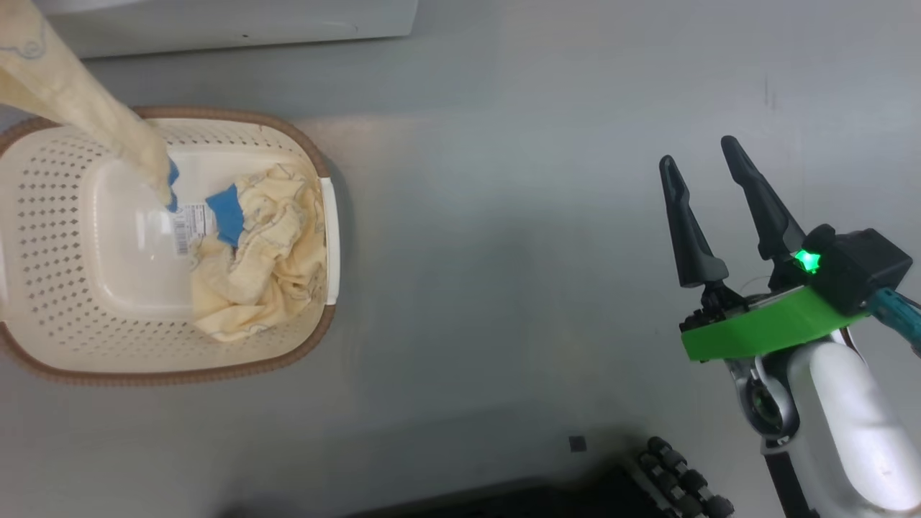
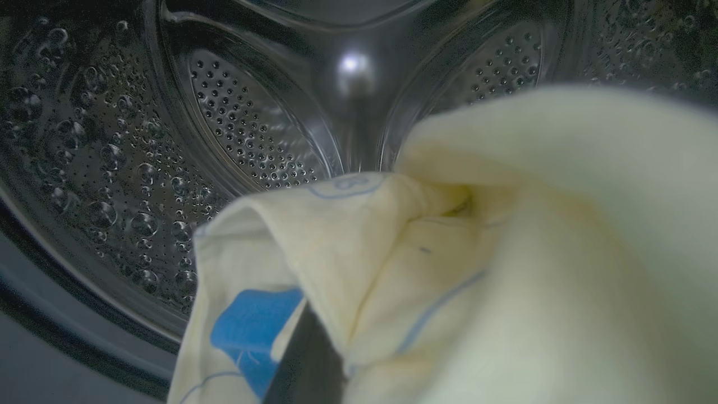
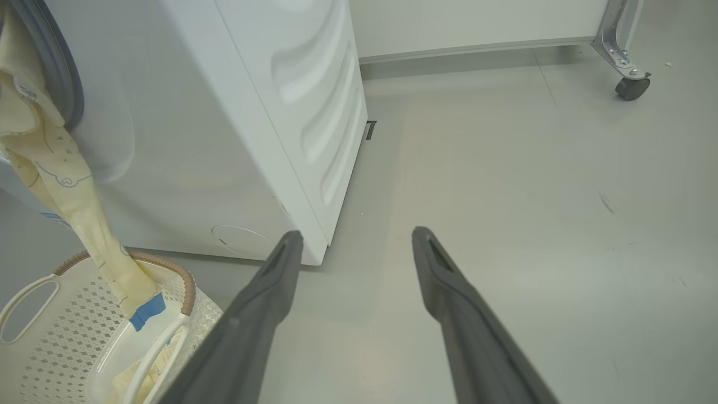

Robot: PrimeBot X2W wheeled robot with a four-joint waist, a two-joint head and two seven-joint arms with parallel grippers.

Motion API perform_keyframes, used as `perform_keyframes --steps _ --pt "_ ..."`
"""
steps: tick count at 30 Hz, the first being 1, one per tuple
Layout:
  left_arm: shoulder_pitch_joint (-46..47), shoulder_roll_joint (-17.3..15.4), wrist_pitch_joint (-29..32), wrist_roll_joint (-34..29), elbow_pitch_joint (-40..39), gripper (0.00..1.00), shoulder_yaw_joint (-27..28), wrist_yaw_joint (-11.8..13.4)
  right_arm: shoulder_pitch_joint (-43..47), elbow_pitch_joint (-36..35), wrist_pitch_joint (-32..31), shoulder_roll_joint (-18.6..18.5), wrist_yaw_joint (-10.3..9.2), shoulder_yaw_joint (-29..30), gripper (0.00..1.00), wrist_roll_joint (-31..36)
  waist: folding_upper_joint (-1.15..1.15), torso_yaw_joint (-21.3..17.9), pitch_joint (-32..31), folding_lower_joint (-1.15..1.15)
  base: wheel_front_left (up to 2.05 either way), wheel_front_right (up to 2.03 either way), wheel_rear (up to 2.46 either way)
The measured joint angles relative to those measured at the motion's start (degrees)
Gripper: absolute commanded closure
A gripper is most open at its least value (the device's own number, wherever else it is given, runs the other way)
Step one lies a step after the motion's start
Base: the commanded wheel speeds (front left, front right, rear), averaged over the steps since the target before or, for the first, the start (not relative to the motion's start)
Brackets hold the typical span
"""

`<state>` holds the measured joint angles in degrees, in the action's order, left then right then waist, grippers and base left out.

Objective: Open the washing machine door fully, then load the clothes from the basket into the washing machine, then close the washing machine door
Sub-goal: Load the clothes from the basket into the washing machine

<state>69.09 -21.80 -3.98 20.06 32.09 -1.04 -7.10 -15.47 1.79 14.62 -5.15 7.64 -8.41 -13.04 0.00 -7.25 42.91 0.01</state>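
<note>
Our left gripper (image 2: 307, 367) is clenched on a pale yellow garment (image 2: 449, 241), which bunches over its dark finger at the mouth of the steel drum (image 2: 247, 123). The garment trails from the washing machine (image 3: 224, 112) opening down into the basket (image 1: 43, 237), its blue cuff (image 1: 173, 183) over the basket's floor. A second yellow garment (image 1: 266, 266) lies crumpled in the basket. Our right gripper (image 1: 698, 151) hangs released, fingers spread, above the grey floor (image 1: 540, 216), well apart from the basket.
</note>
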Motion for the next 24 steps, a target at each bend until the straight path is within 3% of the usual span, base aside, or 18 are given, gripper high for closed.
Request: perform_keyframes --steps 4,9,24 --pt "9.31 -5.73 2.34 0.21 3.69 1.00 -3.12 -0.01 -1.21 -0.15 0.00 0.53 0.00 -1.03 0.00 -0.58 0.00 -1.92 3.61 0.00 0.00 0.00 0.00" --pt "17.75 -8.71 2.58 1.81 7.95 1.00 -5.92 -0.01 -1.84 -0.09 0.00 1.02 0.00 -1.72 0.00 -0.59 0.00 -3.87 5.99 0.00 0.00 0.00 0.00" --pt "29.05 -9.55 0.13 1.79 22.03 1.00 -14.83 -0.35 -3.83 -0.01 0.00 1.74 0.00 -2.88 0.00 -1.10 0.00 -5.68 9.07 -0.01 0.00 0.00 0.00"
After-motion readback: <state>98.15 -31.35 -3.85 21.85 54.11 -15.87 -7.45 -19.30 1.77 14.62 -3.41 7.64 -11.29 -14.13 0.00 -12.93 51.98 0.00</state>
